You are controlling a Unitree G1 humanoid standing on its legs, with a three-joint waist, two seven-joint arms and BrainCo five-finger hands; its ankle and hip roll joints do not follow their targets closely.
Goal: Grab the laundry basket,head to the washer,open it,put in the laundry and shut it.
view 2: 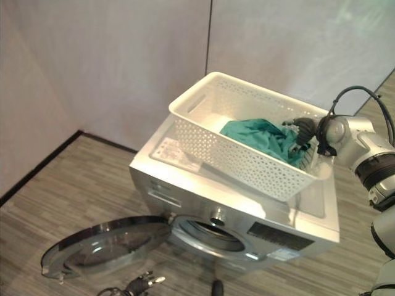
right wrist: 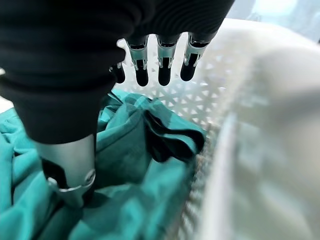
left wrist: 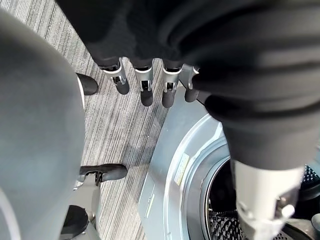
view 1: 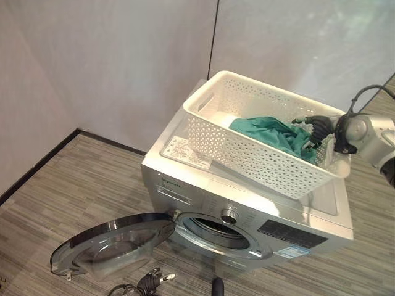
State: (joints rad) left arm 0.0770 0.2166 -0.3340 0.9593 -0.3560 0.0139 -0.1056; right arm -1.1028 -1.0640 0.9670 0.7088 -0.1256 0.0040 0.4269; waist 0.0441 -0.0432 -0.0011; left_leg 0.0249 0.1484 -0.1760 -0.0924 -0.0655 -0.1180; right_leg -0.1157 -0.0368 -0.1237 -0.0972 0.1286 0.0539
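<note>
Laundry (view 1: 266,131): green cloth bunched at the basket's (view 1: 247,151) right end, basket resting atop the washer (view 1: 203,185). Door (view 1: 111,243) already swung open, drum free. Right hand (right wrist: 150,65) inside the basket over the cloth, fingers straight and spread, thumb dipped into the folds, nothing pinched yet. Left hand (left wrist: 145,82) hanging relaxed and open beside the drum opening. Best to press down into the thickest fold, curl fully round it, lift clear of the rim before swinging toward the drum. Risk: snagging on the lattice wall.

Perforated plastic basket (view 1: 247,145), soft cloth (view 1: 271,132) (teal), glossy metal washer (view 1: 247,209).
</note>
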